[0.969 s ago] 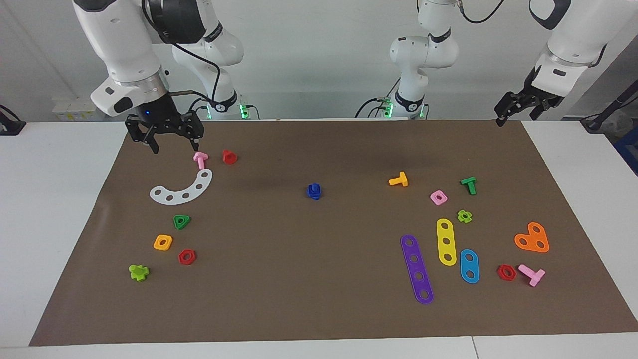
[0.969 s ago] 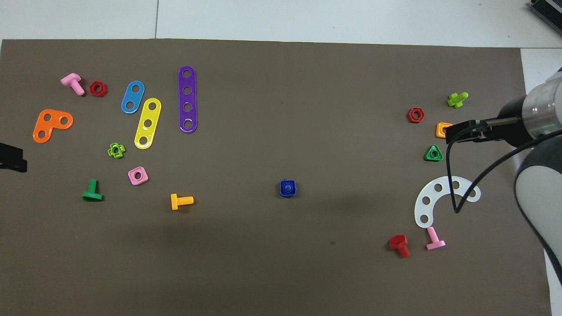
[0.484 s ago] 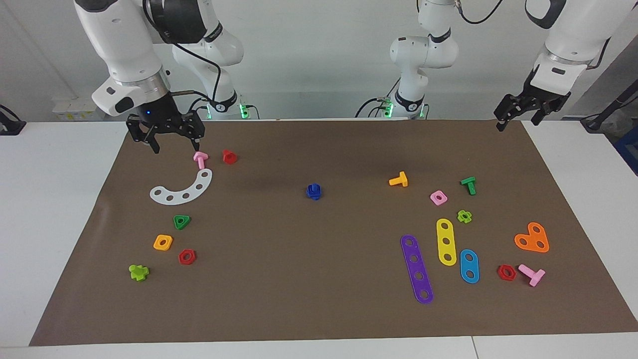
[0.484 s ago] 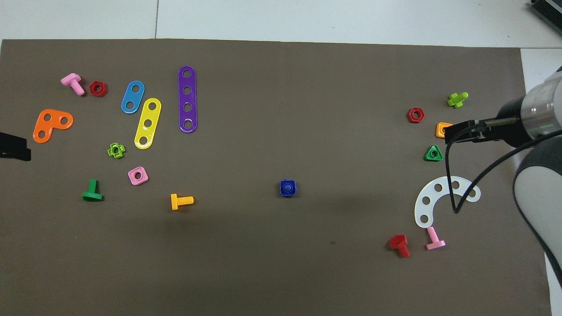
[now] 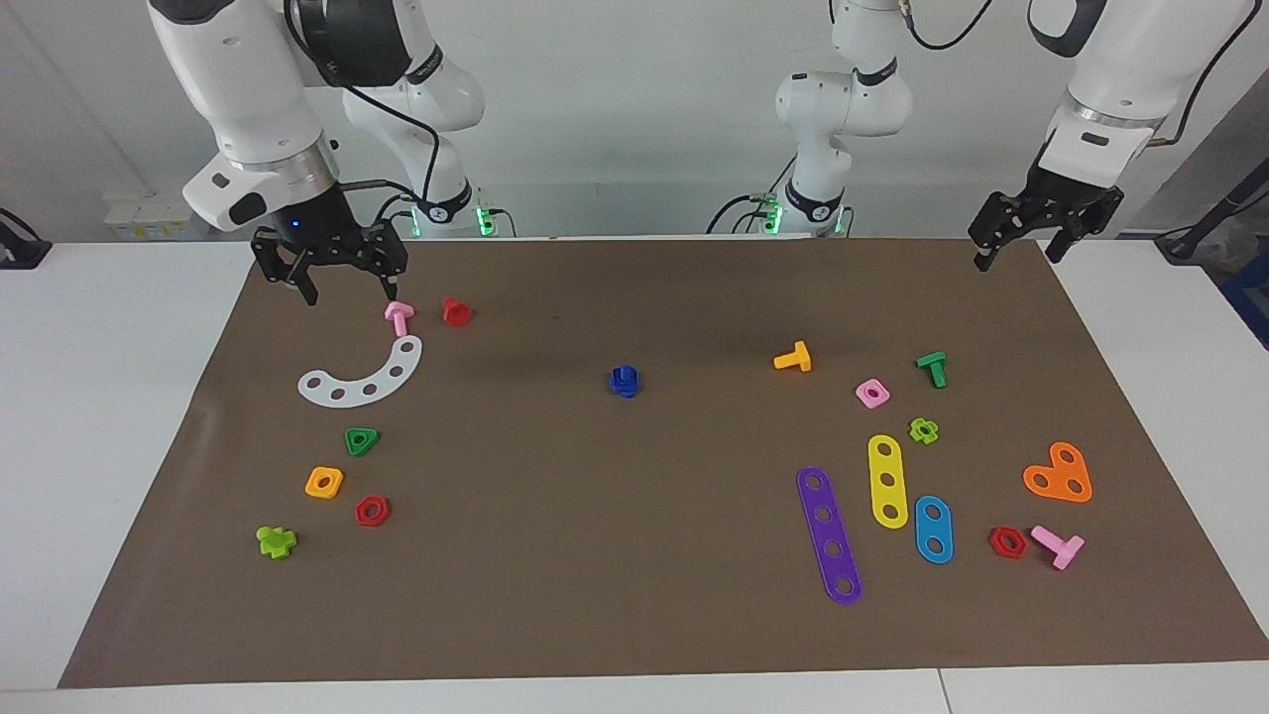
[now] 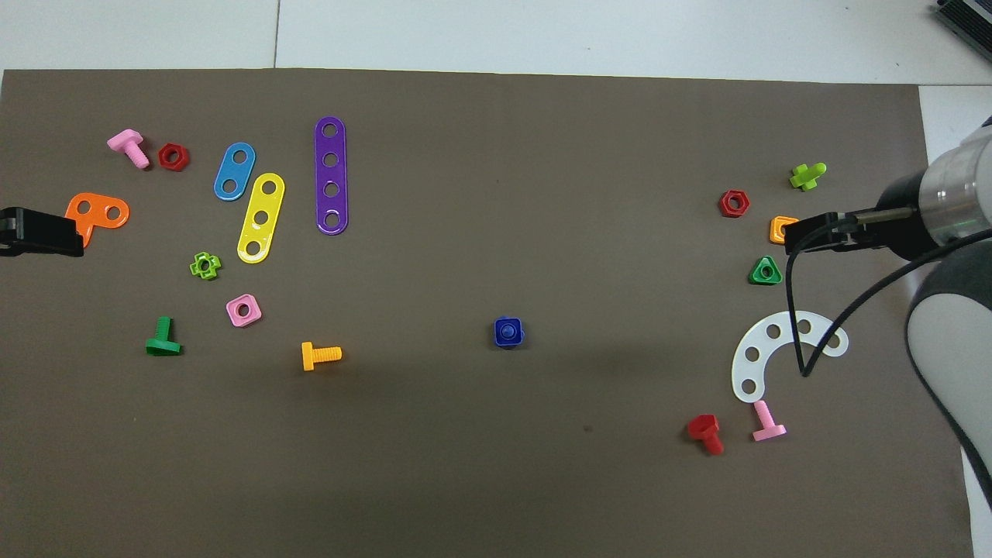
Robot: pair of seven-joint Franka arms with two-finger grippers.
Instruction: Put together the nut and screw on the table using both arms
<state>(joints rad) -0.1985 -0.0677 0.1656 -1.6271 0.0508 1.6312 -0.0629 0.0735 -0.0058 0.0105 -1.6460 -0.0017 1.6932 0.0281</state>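
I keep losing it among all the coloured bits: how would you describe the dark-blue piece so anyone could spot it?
Start with the big brown mat that covers the table, and look at its middle. The dark-blue piece sits there alone, with clusters of coloured parts toward each end. It is the only dark-blue chunky part; the other blue thing is a flat light-blue two-hole strip.

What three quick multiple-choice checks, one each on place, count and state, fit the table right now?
1. The blue nut and screw sit:
A. mid-mat
B. on the white arc
C. in a hand

2. Red hex nuts on the mat:
A. one
B. two
C. four

3. The right hand is:
A. shut on a bolt
B. resting on the mat
C. open and empty

Answers: 1 A, they sit alone mid-mat. 2 B, one beside the orange square nut, one beside a pink bolt. 3 C, its fingers stand apart above the mat, holding nothing.
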